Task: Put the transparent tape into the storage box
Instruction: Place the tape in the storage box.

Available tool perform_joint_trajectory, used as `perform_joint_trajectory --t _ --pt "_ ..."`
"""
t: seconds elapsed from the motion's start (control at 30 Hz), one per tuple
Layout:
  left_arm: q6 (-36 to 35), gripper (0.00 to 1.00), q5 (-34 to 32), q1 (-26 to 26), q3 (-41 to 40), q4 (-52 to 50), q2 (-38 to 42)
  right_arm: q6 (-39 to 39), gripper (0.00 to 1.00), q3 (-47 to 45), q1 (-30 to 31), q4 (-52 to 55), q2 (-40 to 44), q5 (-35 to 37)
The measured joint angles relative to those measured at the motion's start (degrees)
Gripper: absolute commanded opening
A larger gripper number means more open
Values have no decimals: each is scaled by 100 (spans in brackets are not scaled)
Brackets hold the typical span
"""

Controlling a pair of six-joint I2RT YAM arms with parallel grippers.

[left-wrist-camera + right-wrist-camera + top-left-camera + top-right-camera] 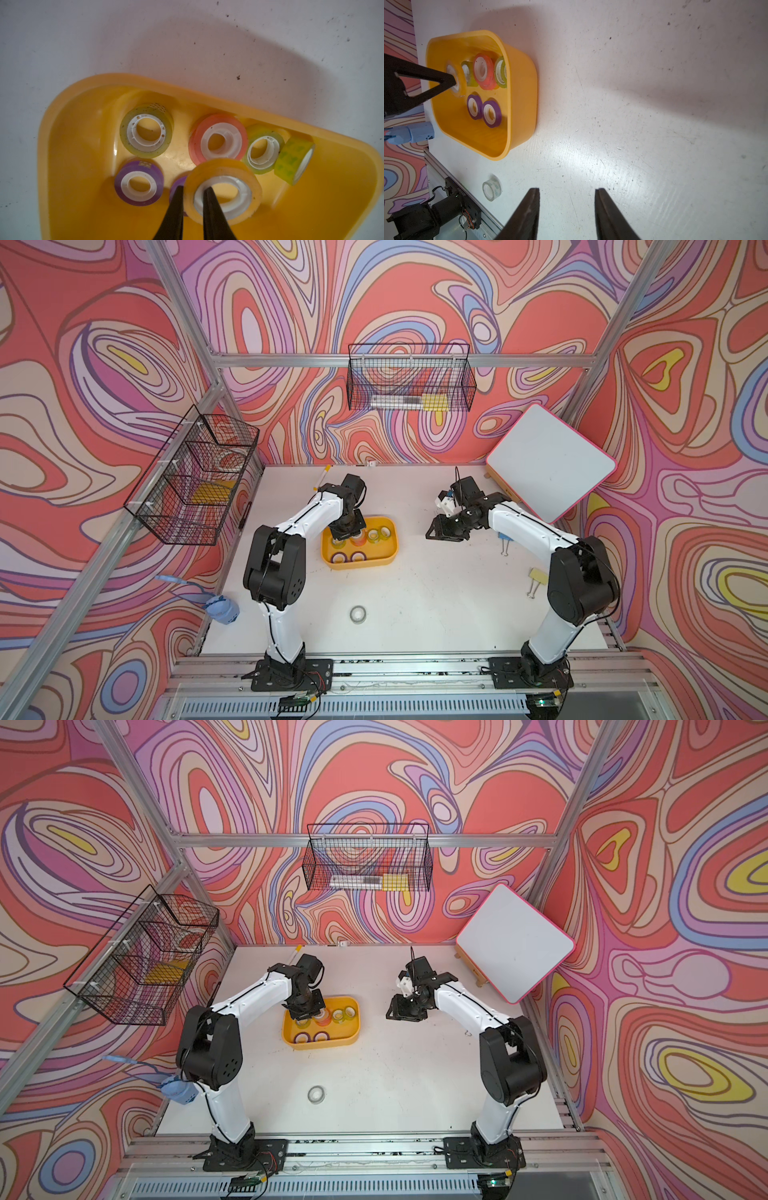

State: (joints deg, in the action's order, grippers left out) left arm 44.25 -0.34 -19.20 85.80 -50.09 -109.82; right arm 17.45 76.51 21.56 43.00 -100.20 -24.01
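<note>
Transparent tape (226,166) hangs flat, hole upward, pinched through its wall by the left claw (193,188), directly over the storage box (187,87) end nearer the desk's left edge; right claw (566,189) stands open, empty.

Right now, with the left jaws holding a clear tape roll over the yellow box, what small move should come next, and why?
Probably open the jaws of the left gripper to release the transparent tape roll. Pinched through its core, it hangs within the rim of the storage box, near the pink roll.
</note>
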Motion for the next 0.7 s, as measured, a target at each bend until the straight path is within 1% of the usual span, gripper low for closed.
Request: perform_joint_trajectory --t 0.2,0.33,0.53,0.6,0.67,0.7 --pt "-76 14 20 0 210 13 -337 -4 44 0 -48 26 2 2" --pt "-98 15 20 0 361 28 -433 -4 44 0 -76 26 2 2" --pt "-101 15 20 0 363 39 -518 -9 44 0 -98 26 2 0" --pt "-101 19 20 0 361 42 -551 -24 44 2 -101 28 0 0" --pt "-101 25 20 0 361 44 -557 -28 45 2 -105 28 0 0" --pt "-103 30 17 0 361 50 -557 -28 45 2 -109 26 2 -2"
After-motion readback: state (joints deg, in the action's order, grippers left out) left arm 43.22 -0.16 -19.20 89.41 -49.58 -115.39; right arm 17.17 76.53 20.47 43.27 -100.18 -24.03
